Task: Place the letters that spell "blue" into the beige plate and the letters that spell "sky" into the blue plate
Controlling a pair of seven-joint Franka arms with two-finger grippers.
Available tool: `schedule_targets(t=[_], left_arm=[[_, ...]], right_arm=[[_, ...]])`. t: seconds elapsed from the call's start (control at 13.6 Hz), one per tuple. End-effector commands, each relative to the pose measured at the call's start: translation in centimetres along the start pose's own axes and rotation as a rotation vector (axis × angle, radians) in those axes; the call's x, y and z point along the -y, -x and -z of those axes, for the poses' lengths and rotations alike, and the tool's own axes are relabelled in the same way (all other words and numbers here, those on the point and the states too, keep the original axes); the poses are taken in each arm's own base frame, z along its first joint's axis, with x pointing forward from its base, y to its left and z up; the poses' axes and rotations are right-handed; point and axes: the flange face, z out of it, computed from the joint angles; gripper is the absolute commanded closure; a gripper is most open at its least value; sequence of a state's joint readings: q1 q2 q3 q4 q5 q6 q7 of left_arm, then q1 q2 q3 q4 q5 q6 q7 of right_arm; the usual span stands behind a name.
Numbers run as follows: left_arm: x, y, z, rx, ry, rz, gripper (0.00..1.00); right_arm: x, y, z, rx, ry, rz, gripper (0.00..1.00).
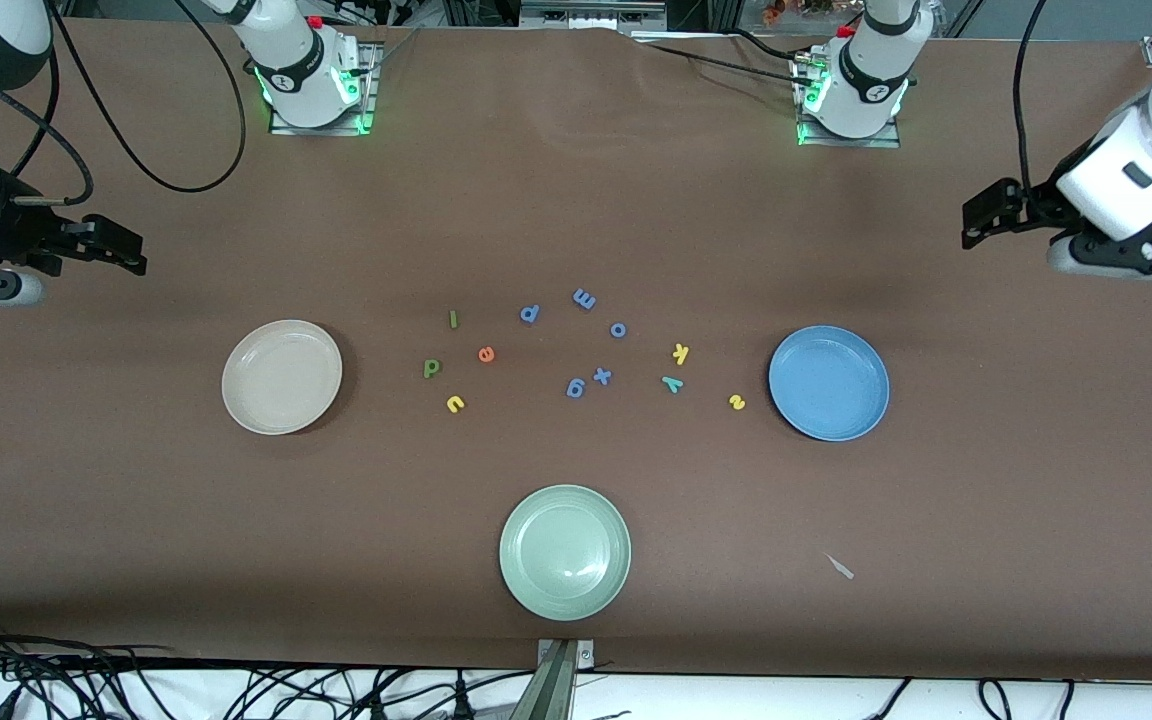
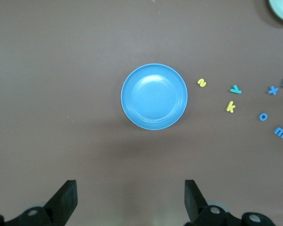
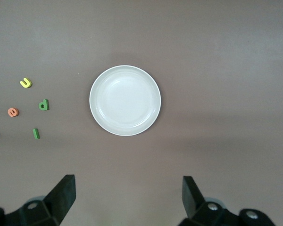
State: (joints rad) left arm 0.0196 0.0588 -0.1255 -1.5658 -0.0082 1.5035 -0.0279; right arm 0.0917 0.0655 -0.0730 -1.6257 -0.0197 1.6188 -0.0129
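The beige plate (image 1: 281,377) (image 3: 125,100) lies empty toward the right arm's end. Beside it lie the dark green p (image 1: 432,369), thin green l (image 1: 453,319), yellow u (image 1: 455,404) and orange e (image 1: 486,354). The blue plate (image 1: 828,383) (image 2: 154,96) lies empty toward the left arm's end, with the yellow s (image 1: 736,402), yellow k (image 1: 680,352) and teal y (image 1: 673,384) beside it. My left gripper (image 1: 976,225) (image 2: 130,197) hangs open, high over bare table by the blue plate. My right gripper (image 1: 131,255) (image 3: 129,195) hangs open, high over bare table by the beige plate.
A pale green plate (image 1: 564,551) lies empty nearer the front camera, mid-table. Several periwinkle-blue letters (image 1: 601,376) lie between the two letter groups. A small pale scrap (image 1: 840,566) lies near the front edge.
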Motion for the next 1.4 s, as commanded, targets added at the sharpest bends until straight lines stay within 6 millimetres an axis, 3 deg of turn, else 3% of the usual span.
schedule_targets(t=[0.0, 0.07, 0.15, 0.37, 0.59, 0.73, 0.96, 1.1, 1.32], left_arm=[[-0.2, -2.0, -2.6, 0.061, 0.001, -0.034, 0.0], [-0.9, -2.8, -3.8, 0.076, 0.002, -0.046, 0.0], [-1.1, -4.1, -6.2, 0.117, 0.006, -0.052, 0.0], [-4.3, -8.6, -12.8, 0.167, 0.014, -0.101, 0.0], [-8.1, -11.9, -18.6, 0.127, 0.015, -0.143, 0.0], [-10.4, -13.0, -21.9, 0.12, 0.018, -0.146, 0.0], [-13.7, -13.3, -23.8, 0.105, 0.013, 0.023, 0.0], [-14.6, -13.6, -24.8, 0.095, 0.023, 0.157, 0.0], [-18.7, -13.7, -27.7, 0.061, 0.04, 0.306, 0.0]], right_arm=[[0.3, -0.2, 0.2, -0.01, 0.001, 0.011, 0.0], [0.7, -0.6, -0.2, -0.014, -0.001, 0.017, 0.0], [1.6, -1.2, -0.4, -0.039, 0.002, 0.031, 0.0], [4.8, -3.4, -3.2, -0.053, 0.009, 0.094, 0.0], [10.0, -5.9, -8.0, -0.051, 0.02, 0.164, 0.0], [12.3, -7.5, -11.8, -0.052, 0.019, 0.191, 0.0], [15.7, -8.9, -18.0, -0.014, 0.002, 0.223, 0.0], [17.6, -9.4, -21.0, -0.01, 0.005, 0.245, 0.0], [21.1, -9.2, -25.3, -0.01, 0.0, 0.125, 0.0]])
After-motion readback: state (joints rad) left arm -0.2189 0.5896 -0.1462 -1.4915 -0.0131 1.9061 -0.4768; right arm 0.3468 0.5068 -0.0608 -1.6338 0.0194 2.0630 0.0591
